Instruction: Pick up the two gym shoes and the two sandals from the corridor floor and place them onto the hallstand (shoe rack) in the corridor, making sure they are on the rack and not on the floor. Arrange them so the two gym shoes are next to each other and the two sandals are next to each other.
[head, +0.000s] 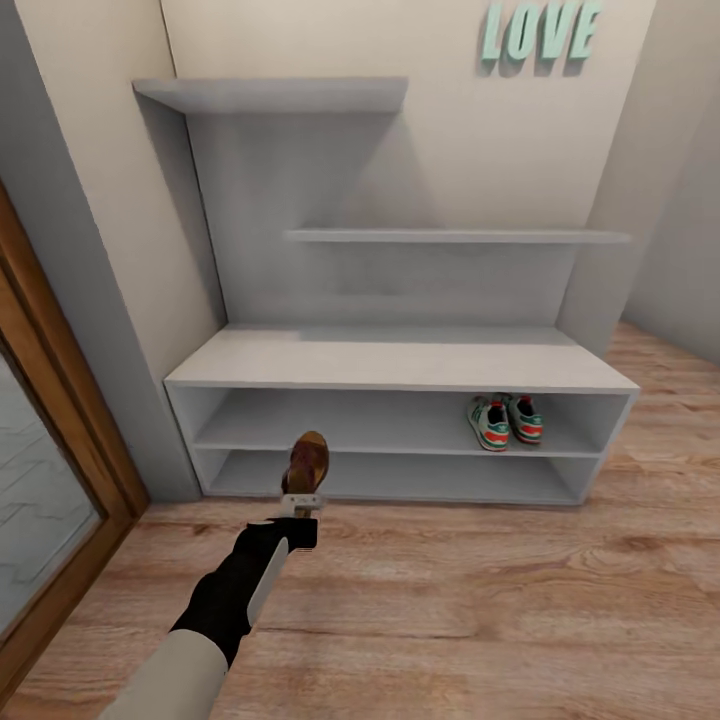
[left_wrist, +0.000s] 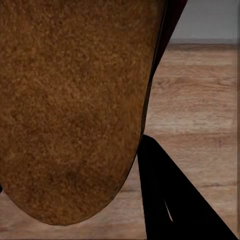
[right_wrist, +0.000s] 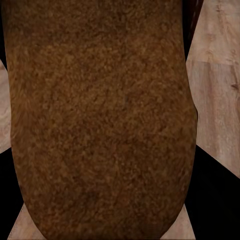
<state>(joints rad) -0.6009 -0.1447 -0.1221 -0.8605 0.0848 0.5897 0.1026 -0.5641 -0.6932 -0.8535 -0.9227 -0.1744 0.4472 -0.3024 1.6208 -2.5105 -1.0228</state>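
Brown grainy sandal sole (right_wrist: 105, 125), probably, close up; wood-plank floor (right_wrist: 215, 75) behind; dark tool fingers (right_wrist: 220, 200) alongside.

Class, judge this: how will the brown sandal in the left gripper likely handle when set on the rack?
The sandal looks flat-soled and slim, so it probably sits without rolling. Its rough brown sole suggests little sliding. Held at one end by the left gripper, it shows no droop, so probably fairly stiff.

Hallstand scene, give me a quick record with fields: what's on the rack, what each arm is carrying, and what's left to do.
gym shoes: side by side on the upper open shelf of the hallstand, toward its right end
left gripper: shut on a brown sandal, held up in front of the lower shelves
right gripper: a second sandal fills its wrist view, apparently held
floor: wood planks
remaining: both sandals not yet on the rack
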